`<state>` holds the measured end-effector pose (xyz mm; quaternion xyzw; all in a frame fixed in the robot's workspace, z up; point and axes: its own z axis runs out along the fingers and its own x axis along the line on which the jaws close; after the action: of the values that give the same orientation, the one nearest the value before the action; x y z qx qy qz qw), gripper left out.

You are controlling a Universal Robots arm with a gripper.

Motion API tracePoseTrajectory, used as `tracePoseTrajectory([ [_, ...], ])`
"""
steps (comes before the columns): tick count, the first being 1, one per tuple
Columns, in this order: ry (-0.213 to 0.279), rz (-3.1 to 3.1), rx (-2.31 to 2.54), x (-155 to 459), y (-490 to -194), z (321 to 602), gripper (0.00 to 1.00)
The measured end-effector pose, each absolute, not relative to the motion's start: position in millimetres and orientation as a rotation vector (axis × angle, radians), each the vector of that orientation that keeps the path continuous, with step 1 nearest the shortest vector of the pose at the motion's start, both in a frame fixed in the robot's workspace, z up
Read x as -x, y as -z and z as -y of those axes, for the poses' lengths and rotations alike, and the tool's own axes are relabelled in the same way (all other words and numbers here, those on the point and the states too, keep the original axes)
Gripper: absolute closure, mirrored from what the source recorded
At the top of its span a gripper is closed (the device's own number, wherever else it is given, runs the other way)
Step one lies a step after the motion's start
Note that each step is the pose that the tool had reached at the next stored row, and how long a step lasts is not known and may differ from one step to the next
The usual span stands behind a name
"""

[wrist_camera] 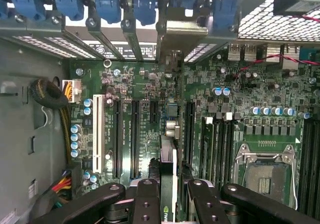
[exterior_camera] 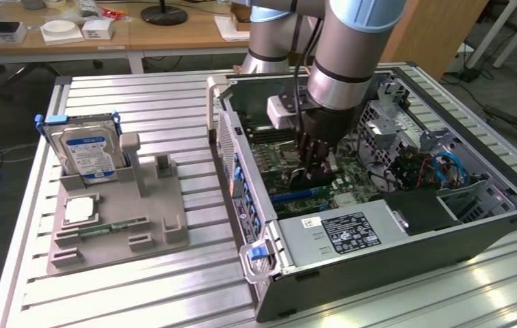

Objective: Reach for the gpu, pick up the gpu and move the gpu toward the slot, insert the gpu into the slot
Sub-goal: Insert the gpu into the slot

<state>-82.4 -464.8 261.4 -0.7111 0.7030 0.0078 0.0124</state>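
The worktop (exterior_camera: 149, 89) is pale silver metal with ribbed grooves. A grey holder (exterior_camera: 117, 219) carries a silver hard drive (exterior_camera: 89, 154) with a blue-and-white label and a thin green memory stick (exterior_camera: 103, 227). The computer case (exterior_camera: 405, 239) is dark grey; its motherboard (wrist_camera: 150, 83) is green, with black slots, one white slot (wrist_camera: 98, 134) and blue clips (wrist_camera: 107, 3). The hand (wrist_camera: 167, 199) is black, the gpu (wrist_camera: 168, 184) dark with a green-and-white edge.

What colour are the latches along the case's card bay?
Blue latches, best seen in the wrist view.
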Motion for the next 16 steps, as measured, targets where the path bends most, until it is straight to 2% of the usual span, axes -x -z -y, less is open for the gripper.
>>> tracePoseTrajectory([
  [16, -0.024, -2.191, 2.216, 86.5, -256.6, 464.8, 0.74],
])
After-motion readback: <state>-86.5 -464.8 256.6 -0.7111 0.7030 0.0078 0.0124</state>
